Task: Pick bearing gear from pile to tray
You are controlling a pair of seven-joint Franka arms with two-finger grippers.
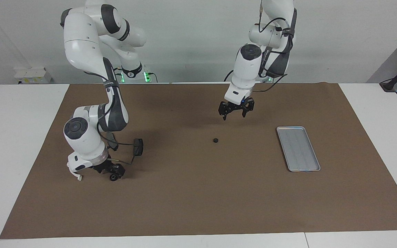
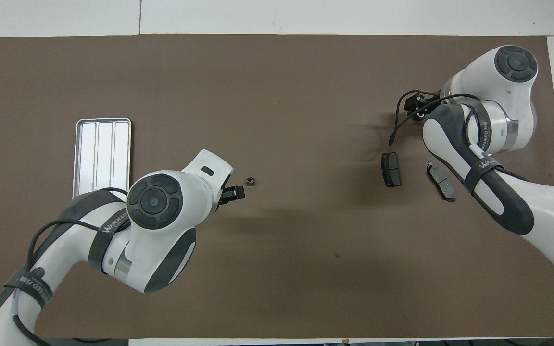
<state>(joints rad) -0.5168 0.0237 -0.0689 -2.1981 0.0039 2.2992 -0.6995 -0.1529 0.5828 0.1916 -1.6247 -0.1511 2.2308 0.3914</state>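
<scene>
A small black round bearing gear (image 1: 215, 140) lies alone mid-mat; it also shows in the overhead view (image 2: 250, 181). My left gripper (image 1: 234, 113) is open and empty, raised over the mat just on the robots' side of it, and shows in the overhead view (image 2: 233, 193). The silver tray (image 1: 298, 148) is empty at the left arm's end (image 2: 101, 156). The pile is at the right arm's end: two dark brake pads (image 2: 391, 169) (image 2: 441, 181). My right gripper (image 1: 114, 172) is low over the mat, at another tiny black round piece (image 1: 113, 177). The white bracket is hidden.
A brown mat (image 1: 198, 206) covers the table, with white table edges around it. The right arm's forearm (image 2: 479, 168) hangs over part of the pile. A thin black cable (image 1: 126, 162) loops beside the right gripper near one brake pad (image 1: 138, 147).
</scene>
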